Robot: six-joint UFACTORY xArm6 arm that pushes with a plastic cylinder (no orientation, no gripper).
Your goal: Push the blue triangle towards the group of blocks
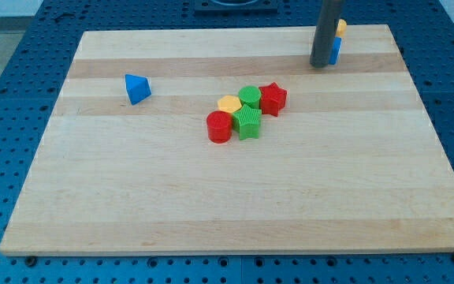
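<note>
Pale wood board (235, 197) on a blue perforated bench (6, 95). Blue triangle (137, 88) sits alone toward the view's left, upper half of the board, well apart from everything else.

Group of blocks near board centre, packed touching: red cylinder (220, 126) at the view's lower left of the cluster, green star (247, 122) just beside it on the right, yellow block (228, 103) behind them (shape hard to make out), green cylinder (249, 96) next to that, red star (273, 98) at the cluster's right end.

The dark rod comes down at the view's top right; my tip (319, 65) is on the board there. It's a bare rod, nothing to open or close, holding nothing. It stands just left of a blue block (335, 50) with a yellow block (340, 26) behind; both mostly hidden by the rod, shapes unclear, can't tell if the tip touches the blue one.

Tip is well apart from the triangle, across the board from it, with the cluster lying roughly between, lower in the view.
</note>
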